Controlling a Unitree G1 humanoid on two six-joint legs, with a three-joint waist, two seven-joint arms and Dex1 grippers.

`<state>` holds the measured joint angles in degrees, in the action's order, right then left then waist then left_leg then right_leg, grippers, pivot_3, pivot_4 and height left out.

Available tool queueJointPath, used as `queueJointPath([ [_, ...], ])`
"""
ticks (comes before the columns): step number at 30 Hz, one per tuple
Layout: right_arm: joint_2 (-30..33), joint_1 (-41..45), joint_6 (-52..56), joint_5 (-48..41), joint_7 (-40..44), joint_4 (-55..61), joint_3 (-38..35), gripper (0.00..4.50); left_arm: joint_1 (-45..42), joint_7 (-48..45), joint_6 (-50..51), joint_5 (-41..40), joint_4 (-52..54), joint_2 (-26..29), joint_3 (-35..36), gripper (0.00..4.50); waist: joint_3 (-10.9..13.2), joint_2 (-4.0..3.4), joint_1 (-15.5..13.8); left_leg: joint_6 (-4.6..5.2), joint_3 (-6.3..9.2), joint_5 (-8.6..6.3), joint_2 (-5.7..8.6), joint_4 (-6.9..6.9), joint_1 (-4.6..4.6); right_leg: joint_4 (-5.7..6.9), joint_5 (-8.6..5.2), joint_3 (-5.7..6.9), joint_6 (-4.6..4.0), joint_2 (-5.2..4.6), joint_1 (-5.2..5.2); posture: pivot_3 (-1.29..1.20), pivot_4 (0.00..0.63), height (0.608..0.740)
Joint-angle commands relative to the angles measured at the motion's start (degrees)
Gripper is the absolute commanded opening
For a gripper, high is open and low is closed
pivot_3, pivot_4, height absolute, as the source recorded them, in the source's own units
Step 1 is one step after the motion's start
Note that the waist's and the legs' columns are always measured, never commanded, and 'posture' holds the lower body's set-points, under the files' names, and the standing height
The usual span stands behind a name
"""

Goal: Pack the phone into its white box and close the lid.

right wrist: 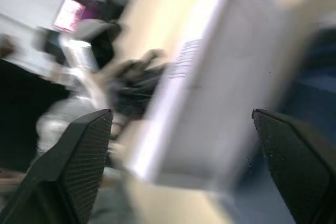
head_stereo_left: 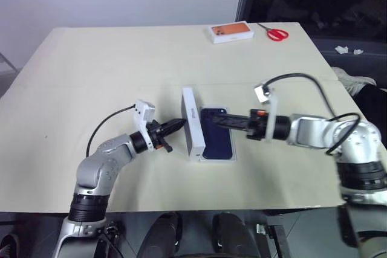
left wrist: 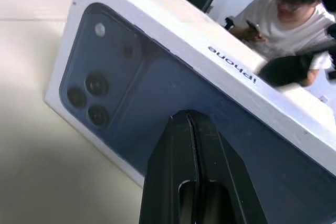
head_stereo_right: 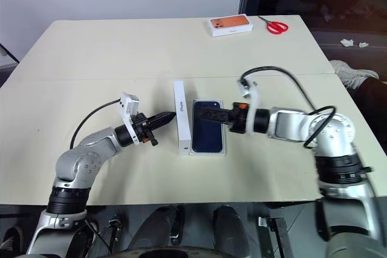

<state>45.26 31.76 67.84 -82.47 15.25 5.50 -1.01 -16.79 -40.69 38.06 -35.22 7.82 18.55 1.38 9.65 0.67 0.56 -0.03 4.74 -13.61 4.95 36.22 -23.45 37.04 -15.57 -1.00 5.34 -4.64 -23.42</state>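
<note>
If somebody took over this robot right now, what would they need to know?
Left gripper: shut, its tip against the printed face of the lid.
Right gripper: open, over the phone.
The lid stands on edge along the left side of the white box; the phone lies in the box.
Done: phone packed.
Left: tip the lid over the box and close it.

The lid (head_stereo_left: pixel 190 122) stands on edge like a wall mid-table, blocking the way between the left gripper (head_stereo_left: pixel 179 125) at its nine o'clock and the right gripper (head_stereo_left: pixel 219 118) over the phone (head_stereo_left: pixel 216 143) at its three o'clock. From ten through two o'clock the table (head_stereo_left: pixel 121 58) lies bare. The orange-topped box (head_stereo_left: pixel 231 32) and scissors (head_stereo_left: pixel 276 33) sit close together at the far edge.
</note>
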Motion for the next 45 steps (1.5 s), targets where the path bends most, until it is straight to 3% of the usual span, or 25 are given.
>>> queueJointPath([
  [1, 3.5, 1.7, -8.5, 16.9, 12.7, -0.1, 4.5, 4.47, -2.1, -0.9, -0.4, 0.9, -0.7, -1.7, -3.5, 0.00, 0.0, 0.06, 0.1, 0.00, -0.01, 0.00, 0.00, 0.02, 0.00, -0.01, 0.00, 0.01, 0.00, 0.00, 0.01, 0.00, 0.150, 0.740],
  [4, 3.7, 2.3, -17.2, 30.9, 16.0, -2.7, 8.8, 4.47, -3.4, -1.7, -0.2, 1.4, -2.1, -3.0, -5.6, 0.00, 0.0, 0.08, 0.1, 0.00, -0.03, 0.00, -0.02, 0.06, 0.02, 0.02, 0.00, -0.04, 0.01, 0.00, 0.01, 0.00, 0.150, 0.740],
  [9, 1.8, 2.1, -26.6, 45.6, 19.5, -1.4, 13.2, 4.47, -4.3, -0.4, -0.2, 1.6, -1.4, -4.6, -6.8, 0.00, 0.1, 0.09, 0.1, -0.02, -0.02, 0.00, -0.01, 0.00, -0.01, 0.02, 0.00, -0.07, 0.01, -0.01, -0.06, 0.00, 0.150, 0.740],
  [10, 1.6, 1.8, -28.2, 48.2, 19.8, -1.5, 13.7, 4.24, -3.5, -0.7, 0.6, 0.8, -0.5, -3.3, -5.4, 0.00, 0.1, 0.10, 0.1, -0.02, -0.01, 0.00, 0.00, 0.00, -0.01, 0.02, 0.00, -0.08, 0.01, -0.02, -0.06, 0.00, 0.150, 0.740],
  [12, 0.8, 1.5, -29.6, 50.9, 21.0, -1.7, 13.8, 3.65, -2.1, -1.4, 1.1, -0.1, 0.9, -0.9, -3.3, 0.00, 0.1, 0.12, 0.2, -0.04, -0.01, 0.01, 0.00, 0.01, -0.01, 0.03, 0.00, -0.09, 0.02, -0.02, -0.07, 0.00, 0.150, 0.740],
  [19, -1.1, 1.7, -36.4, 63.3, 22.2, -2.1, 15.5, 0.03, -1.1, 0.0, 0.2, 0.6, -0.7, 4.8, 2.2, 0.00, 0.1, 0.11, -0.2, -0.11, 0.08, 0.04, 0.03, 0.01, 0.02, 0.06, 0.01, -0.06, 0.00, -0.04, -0.06, 0.00, 0.150, 0.740],
  [24, -3.9, 1.6, -36.5, 67.0, 23.2, -1.3, 15.8, 0.03, -2.0, 2.7, -0.1, 3.6, -4.9, 5.7, 2.2, 0.00, 0.1, 0.11, -0.1, -0.11, 0.09, 0.04, 0.08, 0.00, 0.02, 0.05, 0.01, -0.07, 0.00, -0.07, -0.06, 0.00, 0.150, 0.740],
  [32, -6.2, 1.2, -38.0, 72.6, 25.5, 0.2, 17.4, 0.03, -4.1, 2.0, -0.2, 7.1, -9.7, 0.0, -5.6, 0.00, 0.1, 0.12, -0.1, -0.12, 0.10, 0.04, 0.09, 0.01, 0.02, 0.08, 0.01, -0.06, 0.00, -0.07, -0.06, 0.00, 0.150, 0.740],
  [45, -4.2, -2.0, -37.5, 75.9, 31.1, 5.2, 17.0, 0.03, -5.9, 0.7, 2.0, 8.1, -9.4, -3.8, -8.2, 0.00, 0.1, 0.12, -0.2, -0.15, 0.12, 0.06, 0.10, 0.02, 0.04, 0.10, 0.01, -0.04, 0.00, -0.07, -0.03, 0.00, 0.150, 0.740],
])
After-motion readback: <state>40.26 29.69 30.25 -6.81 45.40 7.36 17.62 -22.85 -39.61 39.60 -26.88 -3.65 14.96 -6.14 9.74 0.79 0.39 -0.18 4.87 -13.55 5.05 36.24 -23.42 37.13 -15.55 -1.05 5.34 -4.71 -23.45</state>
